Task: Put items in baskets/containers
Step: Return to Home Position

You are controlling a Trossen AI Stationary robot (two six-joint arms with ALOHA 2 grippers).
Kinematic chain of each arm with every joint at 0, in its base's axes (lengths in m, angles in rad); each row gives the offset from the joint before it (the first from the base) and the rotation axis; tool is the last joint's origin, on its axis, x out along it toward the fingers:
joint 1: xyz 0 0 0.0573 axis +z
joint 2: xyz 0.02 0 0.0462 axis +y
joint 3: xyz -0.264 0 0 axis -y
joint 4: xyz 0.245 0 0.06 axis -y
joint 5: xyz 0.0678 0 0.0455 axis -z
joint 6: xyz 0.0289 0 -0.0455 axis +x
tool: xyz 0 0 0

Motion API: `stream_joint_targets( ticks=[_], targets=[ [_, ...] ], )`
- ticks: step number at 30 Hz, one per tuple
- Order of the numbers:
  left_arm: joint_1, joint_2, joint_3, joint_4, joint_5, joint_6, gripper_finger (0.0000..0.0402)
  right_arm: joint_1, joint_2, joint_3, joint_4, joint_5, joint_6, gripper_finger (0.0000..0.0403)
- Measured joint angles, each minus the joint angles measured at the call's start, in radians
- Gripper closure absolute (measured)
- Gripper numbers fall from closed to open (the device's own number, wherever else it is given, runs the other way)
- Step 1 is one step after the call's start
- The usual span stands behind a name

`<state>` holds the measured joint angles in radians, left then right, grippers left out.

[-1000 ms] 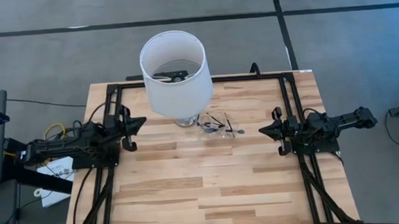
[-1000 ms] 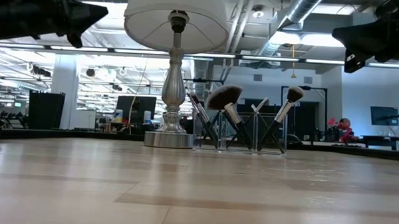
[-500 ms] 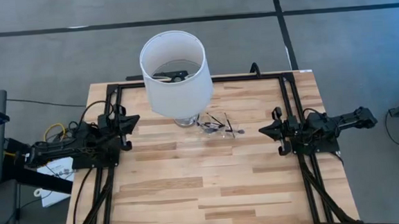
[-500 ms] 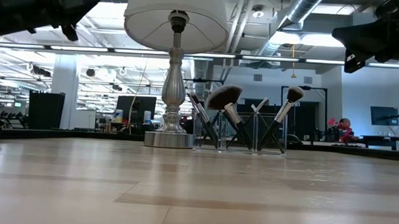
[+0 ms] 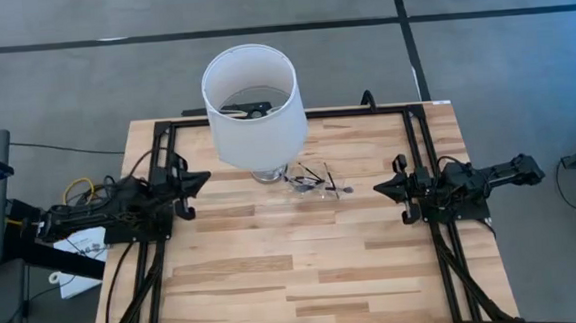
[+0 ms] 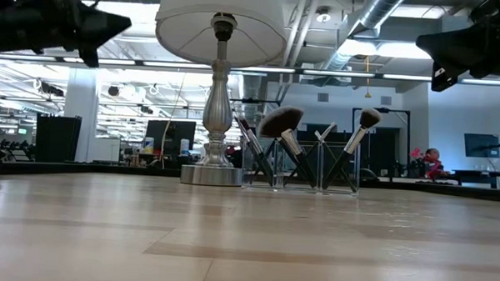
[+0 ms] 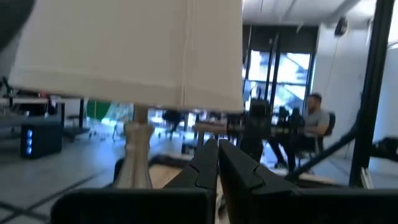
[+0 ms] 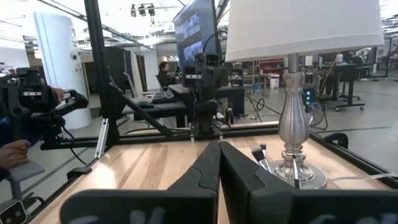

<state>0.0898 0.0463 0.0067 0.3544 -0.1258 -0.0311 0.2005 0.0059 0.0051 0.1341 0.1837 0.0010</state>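
Observation:
Several makeup brushes (image 6: 293,142) with black handles stand tilted in a clear plastic holder (image 6: 336,181), their heads up; one has a wide fan head. The holder (image 5: 314,181) rests on the table just right of the lamp base, far of the table's middle. Some brushes (image 8: 259,155) also show in the right wrist view. My left gripper (image 5: 199,179) hangs shut in the air over the table's left side, well left of the holder. My right gripper (image 5: 380,188) hangs shut over the right side, also clear of it. Both fingertip pairs meet in the wrist views (image 7: 217,163) (image 8: 219,159).
A table lamp with a tall white shade (image 5: 252,106) and a silvery base (image 6: 211,174) stands at the far middle, close beside the holder. A black frame rail (image 5: 285,117) runs round the table. Bare wood (image 5: 305,271) fills the near half. A seated person (image 7: 314,121) shows beyond the table.
My left gripper rose a little and drew back toward the table's left edge, then came down again to about where it was. It stayed shut. The right arm, the brushes and the holder kept still.

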Motion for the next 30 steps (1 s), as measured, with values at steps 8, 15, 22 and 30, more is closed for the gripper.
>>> stream_joint_targets(
  ticks=[8,15,22,30],
  targets=[
    [0.0,-0.008,0.0,-0.101,0.0,-0.007,0.0391,0.0,0.0,0.0,0.0,0.0,0.0,0.0403],
    [0.0,-0.042,0.0,-0.303,0.0,-0.05,0.0391,0.0,0.0,0.0,0.0,0.0,0.0,0.0403],
    [0.0,-0.039,0.0,-0.318,0.02,-0.06,0.039,0.0,0.0,0.0,0.0,0.0,0.0,0.0403],
    [0.0,-0.039,0.0,-0.314,0.046,-0.08,0.0389,0.0,0.0,0.0,0.0,0.0,0.0,0.0403]
  ],
)
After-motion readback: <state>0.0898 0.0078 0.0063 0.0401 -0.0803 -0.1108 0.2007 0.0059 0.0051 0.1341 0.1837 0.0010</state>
